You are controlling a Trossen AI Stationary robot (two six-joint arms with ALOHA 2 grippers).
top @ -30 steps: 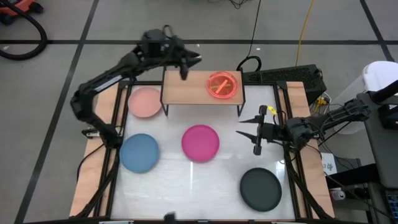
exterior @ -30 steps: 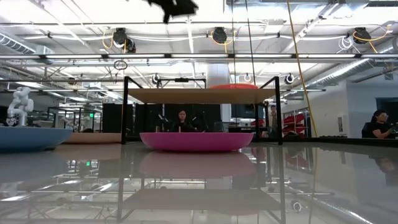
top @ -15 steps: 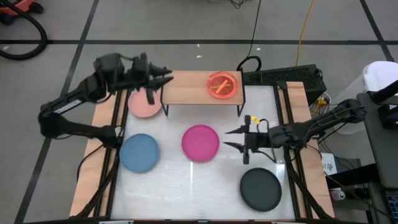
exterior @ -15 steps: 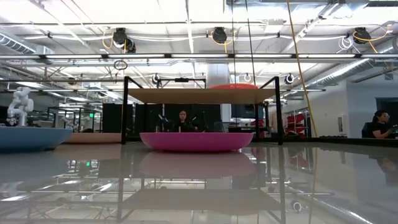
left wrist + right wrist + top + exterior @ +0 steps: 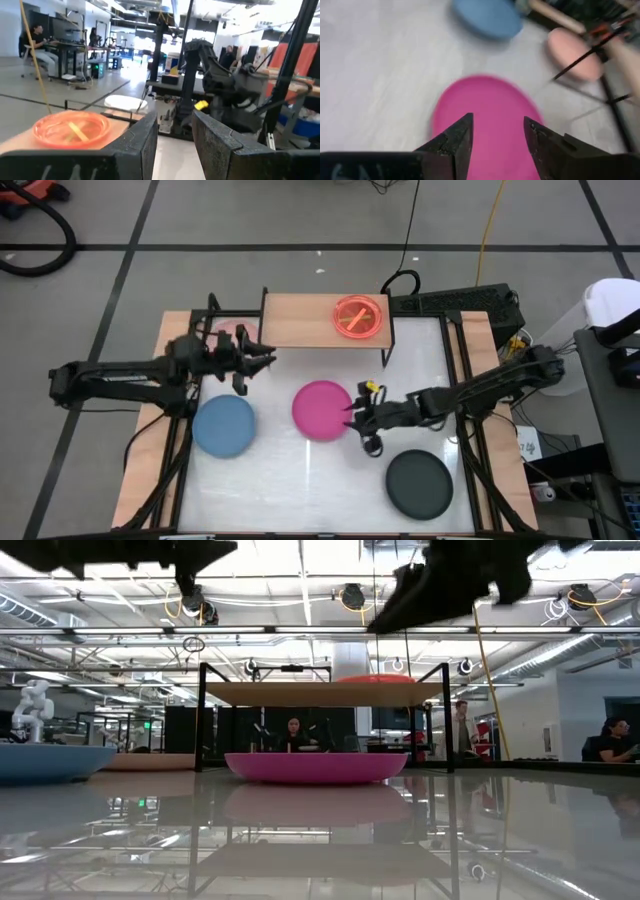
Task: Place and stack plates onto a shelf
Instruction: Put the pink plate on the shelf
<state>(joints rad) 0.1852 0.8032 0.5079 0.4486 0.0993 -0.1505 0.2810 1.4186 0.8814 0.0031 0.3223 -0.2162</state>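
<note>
Early in the task, by the look of it: only the orange plate (image 5: 358, 316) sits on the shelf (image 5: 300, 322), toward its right end; something yellowish lies in it, can't tell what. Rest of the shelf board is bare.

Still on the table (image 5: 300, 480), judged left to do: salmon plate (image 5: 228, 332) just left of the shelf and partly hidden by the left arm, blue plate (image 5: 223, 425) at front left, magenta plate (image 5: 321, 409) in the middle in front of the shelf, black plate (image 5: 419, 484) at front right. No stack anywhere yet.

Right gripper (image 5: 354, 418) is above the magenta plate's right edge, fingers apart, nothing between them; right wrist view shows the plate right ahead of the open fingers (image 5: 456, 142). Likely next pick.

Left gripper (image 5: 258, 361) hangs near the shelf's front left corner, above the table between the salmon and blue plates, fingers apart, empty.

In the way: the shelf's thin black legs stand close to the salmon plate and the left gripper; both arms work close together around the middle of the table. Beyond the table: desks, people seated, cables on the floor.
</note>
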